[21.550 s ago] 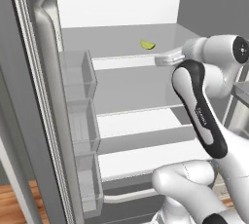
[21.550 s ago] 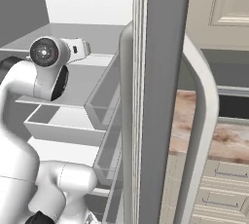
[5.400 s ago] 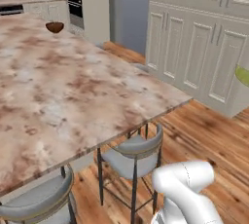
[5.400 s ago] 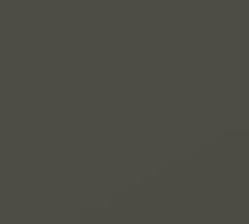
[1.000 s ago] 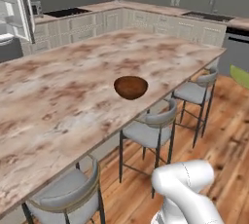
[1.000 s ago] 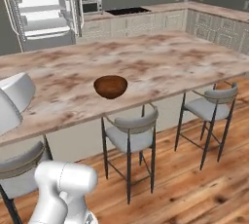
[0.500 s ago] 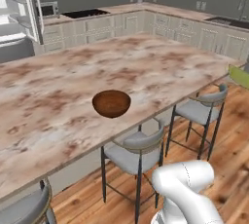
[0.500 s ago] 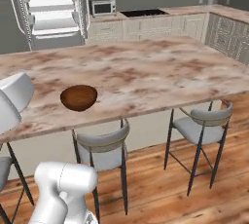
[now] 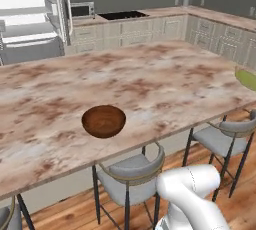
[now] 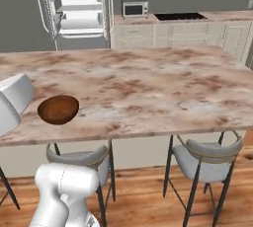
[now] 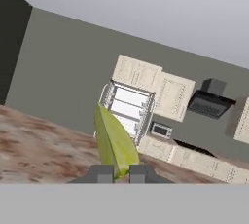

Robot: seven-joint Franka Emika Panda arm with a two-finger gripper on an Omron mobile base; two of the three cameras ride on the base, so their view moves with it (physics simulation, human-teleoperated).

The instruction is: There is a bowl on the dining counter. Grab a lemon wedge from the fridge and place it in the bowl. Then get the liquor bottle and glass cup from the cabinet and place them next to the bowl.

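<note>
The end effector (image 11: 116, 173) is clamped on the pale yellow-green lemon wedge (image 11: 115, 142), whose pointed end rises between the two dark fingertips (image 11: 101, 173) in the hand view. In the left base view the wedge (image 9: 246, 78) peeks in at the right edge, in front of the right part of the long beige stone desk (image 9: 165, 81) with reddish-brown veining. The wide round dark-brown wooden bowl (image 9: 103, 120) sits on that desk near its front edge, well apart from the wedge, above a grey-seated metal stool (image 9: 131, 171). Beyond the desk's far side, the tall dark-grey fridge (image 10: 76, 10) stands open, showing white shelves, with a white microwave (image 10: 135, 9) just beside it.
</note>
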